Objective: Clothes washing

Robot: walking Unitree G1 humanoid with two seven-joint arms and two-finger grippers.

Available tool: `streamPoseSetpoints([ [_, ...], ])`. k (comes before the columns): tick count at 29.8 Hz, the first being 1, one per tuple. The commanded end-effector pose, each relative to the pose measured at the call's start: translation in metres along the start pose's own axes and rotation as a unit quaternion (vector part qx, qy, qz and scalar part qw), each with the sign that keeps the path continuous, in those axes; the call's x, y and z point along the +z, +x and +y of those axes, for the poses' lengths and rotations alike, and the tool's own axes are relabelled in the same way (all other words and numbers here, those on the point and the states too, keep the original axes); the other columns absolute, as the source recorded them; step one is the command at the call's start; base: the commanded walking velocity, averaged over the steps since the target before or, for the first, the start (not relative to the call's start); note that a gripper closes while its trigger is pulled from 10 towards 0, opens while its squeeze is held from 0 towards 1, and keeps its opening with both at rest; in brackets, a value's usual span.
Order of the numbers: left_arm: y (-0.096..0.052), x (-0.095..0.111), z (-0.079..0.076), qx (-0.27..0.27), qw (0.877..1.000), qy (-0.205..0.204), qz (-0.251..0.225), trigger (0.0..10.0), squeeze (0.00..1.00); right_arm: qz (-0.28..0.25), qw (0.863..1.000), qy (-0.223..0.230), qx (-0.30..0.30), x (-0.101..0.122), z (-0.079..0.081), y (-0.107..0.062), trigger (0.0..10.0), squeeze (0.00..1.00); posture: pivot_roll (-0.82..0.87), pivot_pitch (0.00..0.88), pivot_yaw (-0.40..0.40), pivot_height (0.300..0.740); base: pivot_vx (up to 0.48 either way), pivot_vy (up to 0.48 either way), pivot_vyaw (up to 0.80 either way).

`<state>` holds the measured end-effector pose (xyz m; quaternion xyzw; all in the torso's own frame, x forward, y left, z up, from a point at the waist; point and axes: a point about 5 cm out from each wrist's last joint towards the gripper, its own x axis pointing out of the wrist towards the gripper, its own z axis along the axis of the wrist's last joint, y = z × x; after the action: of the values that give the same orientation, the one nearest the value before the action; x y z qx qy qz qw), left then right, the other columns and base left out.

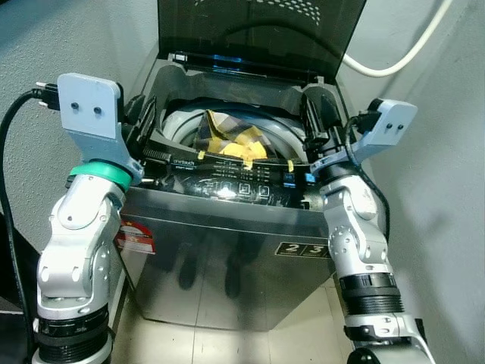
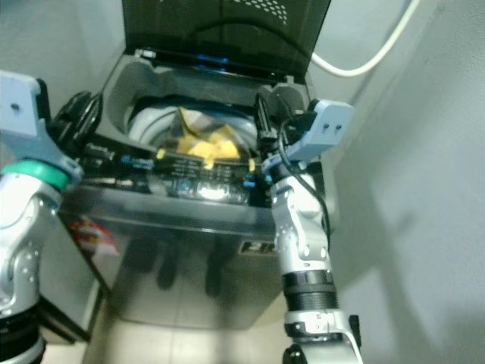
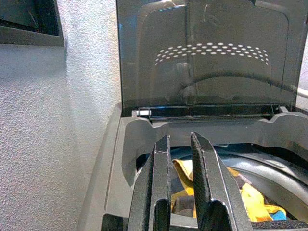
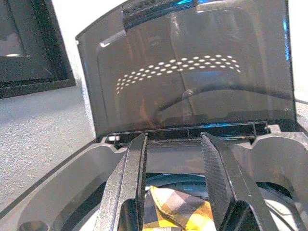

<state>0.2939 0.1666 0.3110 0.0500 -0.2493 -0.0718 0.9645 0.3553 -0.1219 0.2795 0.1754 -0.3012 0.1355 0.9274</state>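
Observation:
A grey top-loading washing machine (image 1: 227,235) stands before me with its dark see-through lid (image 1: 258,30) raised upright. In its drum lies a yellow and dark checked cloth (image 1: 231,140), with a bit of blue beside it (image 3: 276,211). My left gripper (image 3: 179,137) hovers over the left rim of the tub, open by a narrow gap with nothing in it. Over the right rim, my right gripper (image 4: 174,135) is open wider and also holds nothing. Both point toward the lid hinge.
The control panel (image 1: 227,174) runs along the machine's front edge, between my arms. A white hose (image 1: 394,64) curves along the wall at the back right. Walls stand close on both sides. A red sticker (image 1: 136,235) marks the front left corner.

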Motion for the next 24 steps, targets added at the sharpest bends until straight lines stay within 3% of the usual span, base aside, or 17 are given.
streamPoseSetpoints([
  [1, -0.001, -0.005, -0.002, -0.003, 1.0, 0.001, 0.007, 10.0, 0.0, 0.016, 0.999, 0.004, -0.028, -0.007, -0.01, -0.005, 10.0, 0.0, 0.13, 0.078, -0.065, 0.74, 0.0, 0.0, 0.0],
  [13, -0.001, -0.01, -0.006, -0.007, 1.0, 0.003, 0.008, 10.0, 0.0, 0.04, 0.995, -0.01, -0.09, -0.01, -0.032, -0.008, 10.0, 0.0, 0.13, 0.082, -0.058, 0.74, 0.0, 0.0, 0.0],
  [18, -0.001, -0.013, -0.007, -0.006, 1.0, 0.001, 0.009, 10.0, 0.0, 0.042, 0.996, -0.016, -0.082, -0.011, -0.028, -0.01, 10.0, 0.0, 0.13, 0.082, -0.058, 0.74, 0.0, 0.0, 0.0],
  [24, 0.0, -0.013, -0.007, -0.004, 1.0, 0.0, 0.009, 10.0, 0.0, 0.044, 0.996, -0.022, -0.072, -0.013, -0.024, -0.01, 10.0, 0.0, 0.13, 0.083, -0.058, 0.74, -0.354, 0.0, 0.0],
])
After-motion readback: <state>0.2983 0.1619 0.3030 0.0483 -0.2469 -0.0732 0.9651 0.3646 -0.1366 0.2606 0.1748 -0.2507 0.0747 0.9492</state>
